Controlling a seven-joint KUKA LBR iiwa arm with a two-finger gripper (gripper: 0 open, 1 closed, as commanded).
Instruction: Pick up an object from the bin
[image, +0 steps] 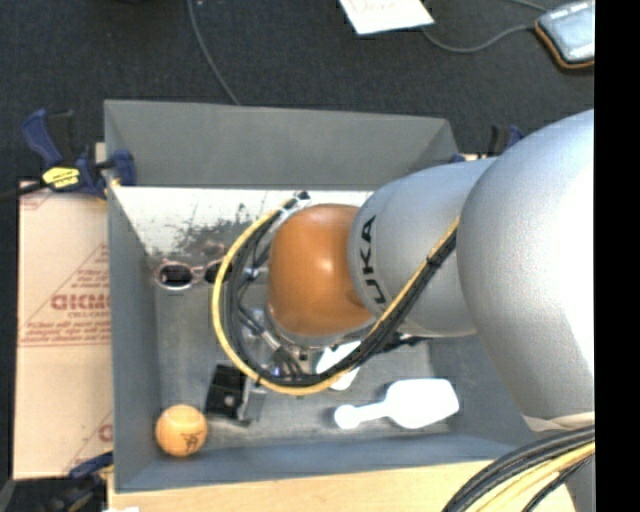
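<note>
Bin: grey metal, seen from above, with a few loose things spread over its floor.
Far left, back: small dark round thing with a pale rim lies on the floor near the back wall. I cannot tell what it is.
Front left corner: orange ball rests on the floor close to the front wall, with nothing touching it.
Gripper: black, low over the floor, just right of the ball and a little further back. A bare strip of floor separates the two.
Grip: from where I stand I cannot tell whether it is spread or pressed together, and I see nothing held in it.
Wrist: rounded orange cover sits above the gripper, ringed by looping yellow and black cables.
Under the wrist: white piece, mostly hidden by the arm.
Front, right of centre: white scoop lies flat with its handle pointing left, well apart from the ball.
Right: silver arm reaches in over the bin's right side.
</note>
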